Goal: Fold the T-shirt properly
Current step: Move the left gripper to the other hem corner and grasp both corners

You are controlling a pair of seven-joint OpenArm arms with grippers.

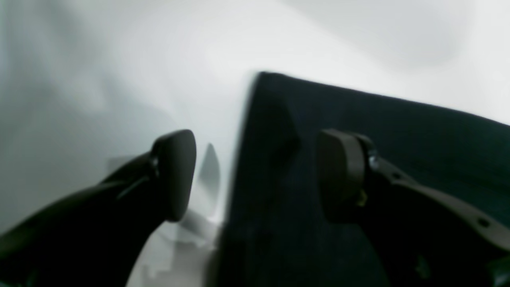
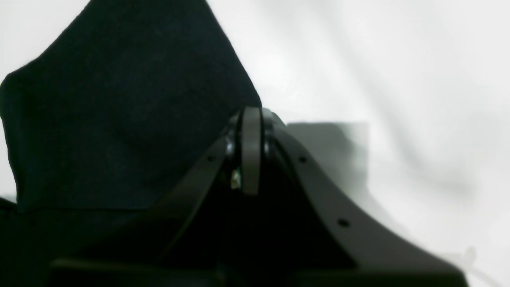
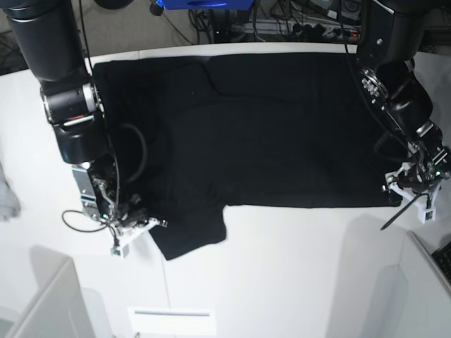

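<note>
The black T-shirt (image 3: 268, 134) lies spread flat, plain side up, across the far half of the white table (image 3: 296, 267), with one sleeve (image 3: 187, 236) reaching toward the front left. My left gripper (image 3: 412, 197) hangs at the shirt's front right corner. In the left wrist view it (image 1: 259, 175) is open, straddling the T-shirt's edge (image 1: 358, 127), one finger over cloth and one over table, gripping nothing. My right gripper (image 3: 144, 224) sits at the sleeve's left edge. In the right wrist view it (image 2: 251, 151) is shut, pads together, tips against the T-shirt (image 2: 119, 99); no cloth shows between them.
A small pale grey cloth (image 3: 5, 193) lies at the table's left edge. White panels (image 3: 169, 313) stand along the front edge and at the front right (image 3: 430, 260). Cables and gear (image 3: 296, 24) crowd the floor behind the table.
</note>
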